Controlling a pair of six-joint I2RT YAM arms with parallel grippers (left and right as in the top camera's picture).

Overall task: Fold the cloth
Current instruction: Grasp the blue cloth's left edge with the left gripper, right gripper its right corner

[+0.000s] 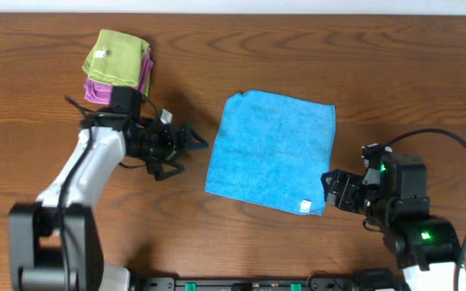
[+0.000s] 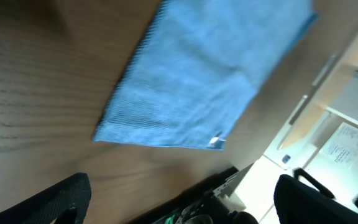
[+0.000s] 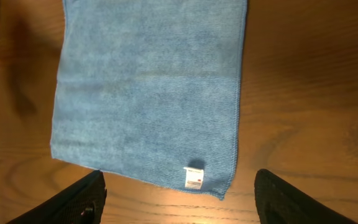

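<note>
A blue cloth [image 1: 272, 150] lies spread flat in the middle of the table, with a small white tag [image 1: 304, 205] at its near right corner. My left gripper [image 1: 191, 145] is open and empty, just left of the cloth's left edge. My right gripper [image 1: 328, 188] is open and empty, beside the near right corner. The cloth fills the right wrist view [image 3: 148, 93], with its tag [image 3: 193, 177] between the open fingers [image 3: 179, 202]. It also shows in the left wrist view [image 2: 197, 74], ahead of the open fingers [image 2: 179, 199].
A stack of folded cloths, green [image 1: 117, 56] on top of purple [image 1: 99, 91], sits at the far left of the wooden table [image 1: 379, 73]. The table's front edge lies close behind both arms.
</note>
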